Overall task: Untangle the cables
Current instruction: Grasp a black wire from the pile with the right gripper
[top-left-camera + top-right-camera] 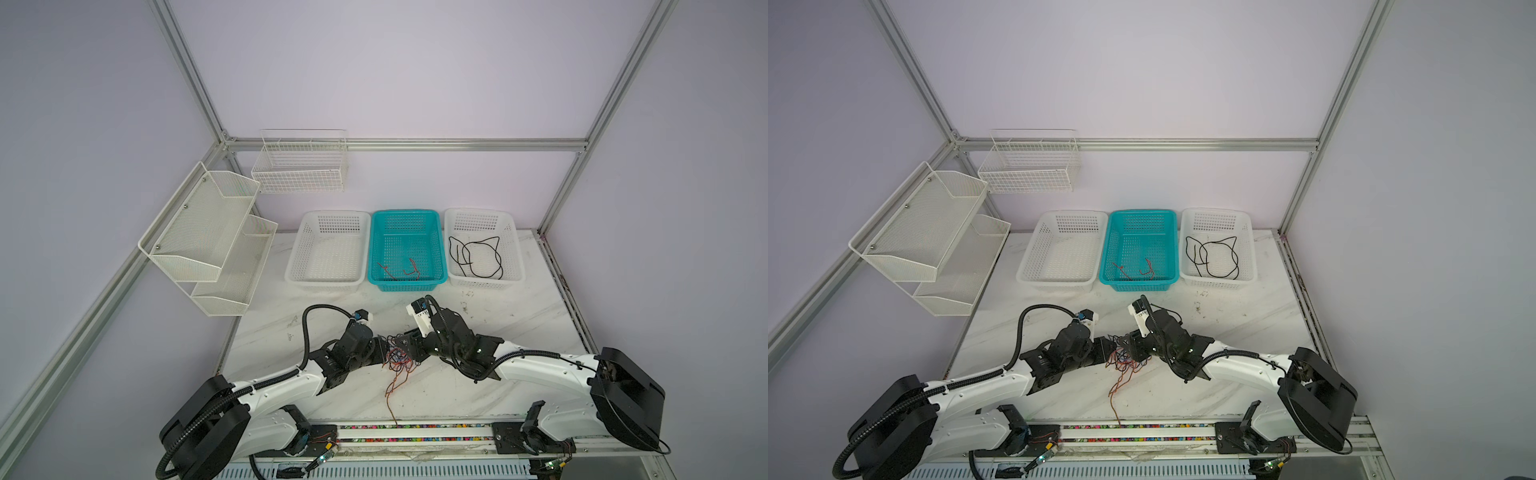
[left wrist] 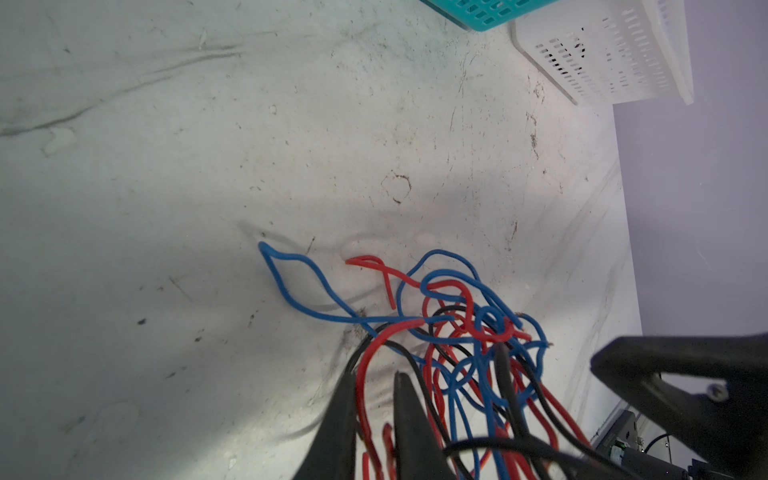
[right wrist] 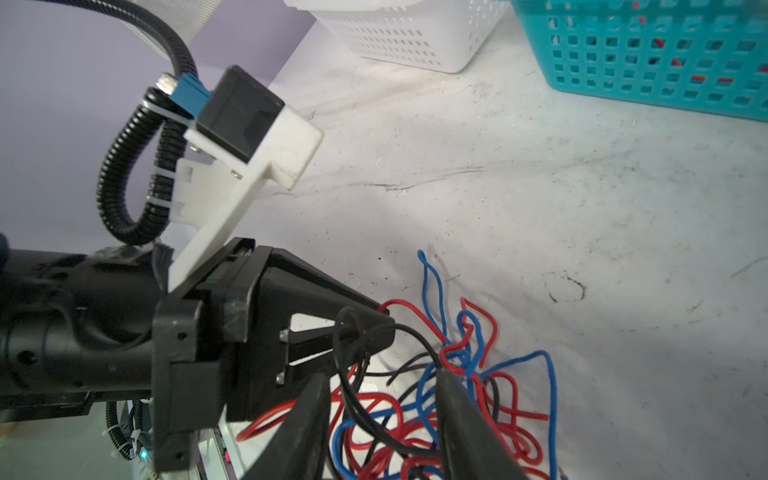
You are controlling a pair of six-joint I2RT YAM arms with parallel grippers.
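A tangle of red, blue and black cables (image 1: 397, 358) (image 1: 1126, 360) lies at the front middle of the table, between both grippers. One red-orange strand (image 1: 390, 401) trails toward the front edge. My left gripper (image 2: 376, 372) (image 1: 384, 351) is shut on the cables, with a red strand (image 2: 363, 374) running between its fingers. My right gripper (image 3: 384, 374) (image 1: 409, 345) faces it, jaws partly open, with several strands of the tangle (image 3: 415, 399) lying between them. A short red cable (image 1: 399, 270) lies in the teal basket (image 1: 405, 212). A black cable (image 1: 476, 257) lies in the right white basket (image 1: 478, 211).
A left white basket (image 1: 334, 214) stands beside the teal one in the back row. Mesh shelves (image 1: 208, 241) hang on the left wall and a wire basket (image 1: 299, 166) on the back wall. A rail (image 1: 415, 428) runs along the front edge.
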